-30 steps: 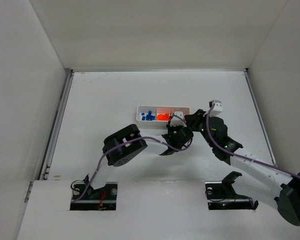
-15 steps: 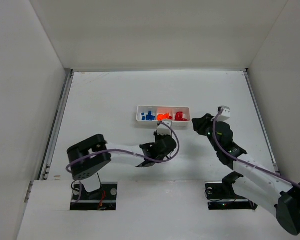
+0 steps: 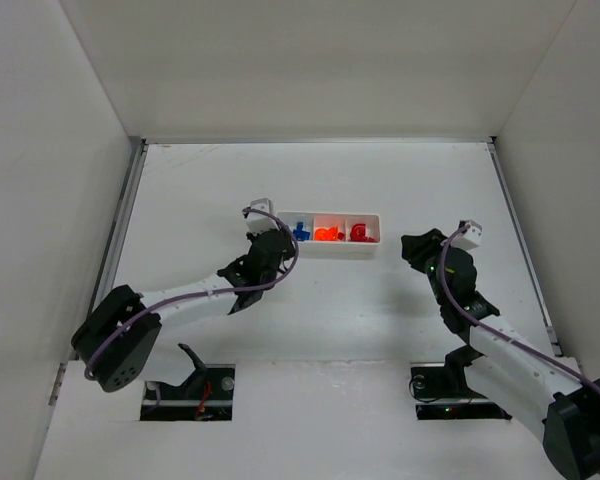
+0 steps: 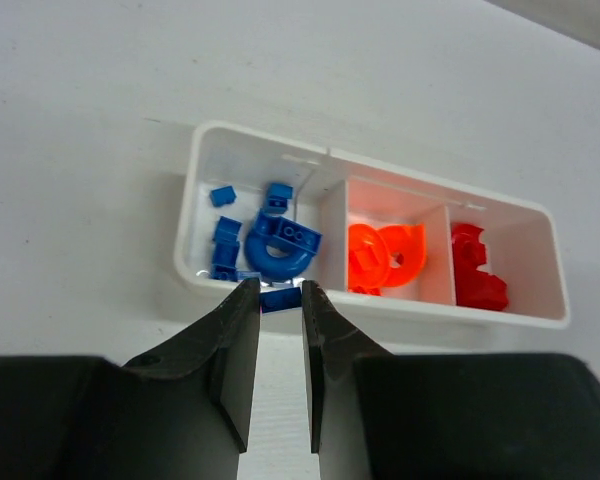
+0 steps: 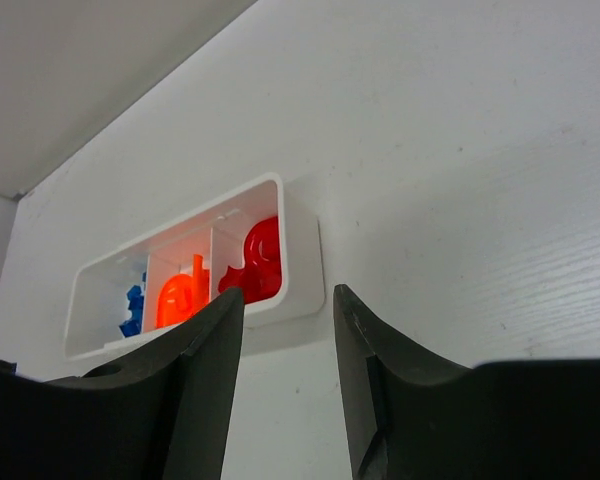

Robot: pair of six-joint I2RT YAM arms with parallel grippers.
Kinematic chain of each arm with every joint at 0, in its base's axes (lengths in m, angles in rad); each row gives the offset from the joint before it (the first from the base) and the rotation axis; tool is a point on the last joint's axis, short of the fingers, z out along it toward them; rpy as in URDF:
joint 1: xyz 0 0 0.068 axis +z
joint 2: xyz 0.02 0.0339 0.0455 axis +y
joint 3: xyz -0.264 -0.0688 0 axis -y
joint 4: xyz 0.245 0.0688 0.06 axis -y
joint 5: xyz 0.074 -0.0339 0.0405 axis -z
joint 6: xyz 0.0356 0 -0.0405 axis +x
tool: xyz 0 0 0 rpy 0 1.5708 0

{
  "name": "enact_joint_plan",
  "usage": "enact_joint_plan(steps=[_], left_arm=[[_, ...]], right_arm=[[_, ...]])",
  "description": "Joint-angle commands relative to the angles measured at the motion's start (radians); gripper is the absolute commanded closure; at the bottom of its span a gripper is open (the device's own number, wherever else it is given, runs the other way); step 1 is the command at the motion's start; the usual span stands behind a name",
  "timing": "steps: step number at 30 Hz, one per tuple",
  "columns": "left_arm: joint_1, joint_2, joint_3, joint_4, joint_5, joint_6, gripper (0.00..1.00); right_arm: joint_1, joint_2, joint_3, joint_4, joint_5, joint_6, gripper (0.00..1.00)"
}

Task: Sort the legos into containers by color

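Two grippers: my left gripper (image 4: 278,290) pinches one blue lego (image 4: 280,300) just by the white tray (image 4: 189,230); my right gripper (image 5: 287,293) is partly open.

My left hand (image 4: 278,296) has swung from the middle of the tray (image 3: 372,250) to its blue end compartment (image 4: 208,172). My right hand (image 5: 286,305) has backed off rightward over the worktop (image 3: 380,180), its fingers spreading wider and uncovering the red legos (image 3: 360,233).

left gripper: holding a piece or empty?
Holding. The left gripper pinches a small blue piece between its fingertips, at the near wall of the tray.
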Motion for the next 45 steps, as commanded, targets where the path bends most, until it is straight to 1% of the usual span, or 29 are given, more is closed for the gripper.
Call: enact_joint_plan(steps=[1,4,13,17,21,25,29,30,31,34,37,39,42,45], left_arm=[[0.058,0.057,0.055,0.016,0.085,0.029,0.87],[0.091,0.098,0.077,0.016,0.101,0.029,0.86],[0.097,0.155,0.135,0.015,0.108,0.063,0.82],[0.101,0.164,0.140,0.015,0.100,0.057,0.73],[0.114,0.141,0.135,0.010,0.097,0.050,0.58],[0.114,0.066,0.097,0.016,0.095,0.043,0.34],[0.123,-0.061,0.019,0.010,0.075,0.027,0.13],[0.126,-0.098,-0.007,0.004,0.069,0.021,0.02],[0.129,-0.129,-0.029,-0.002,0.065,0.017,0.00],[0.155,-0.263,-0.121,-0.071,0.022,-0.026,0.00],[0.193,-0.395,-0.184,-0.181,-0.041,-0.075,0.00],[0.221,-0.477,-0.219,-0.244,-0.044,-0.103,0.00],[0.258,-0.567,-0.257,-0.307,-0.020,-0.120,0.00],[0.294,-0.607,-0.270,-0.383,-0.012,-0.152,0.00]], right_arm=[[0.000,0.011,0.011,0.064,0.021,0.006,0.53],[0.000,0.004,0.010,0.064,0.021,0.006,0.53],[0.006,0.023,0.017,0.064,0.021,-0.003,0.52],[0.006,0.015,0.016,0.064,0.021,-0.003,0.52],[0.006,0.014,0.016,0.063,0.021,-0.003,0.52],[0.008,0.009,0.017,0.061,0.021,-0.003,0.51],[0.008,-0.008,0.011,0.063,0.023,-0.002,0.52],[0.008,-0.015,0.008,0.063,0.023,0.000,0.52],[0.008,-0.022,0.007,0.063,0.023,0.001,0.52],[0.008,-0.034,0.002,0.061,0.023,0.003,0.51],[0.006,-0.028,0.005,0.060,0.023,0.003,0.51],[0.006,-0.020,0.008,0.052,0.038,0.004,0.50],[0.008,-0.012,0.010,0.044,0.083,0.000,0.41],[0.013,-0.006,0.010,0.043,0.101,-0.003,0.34]])
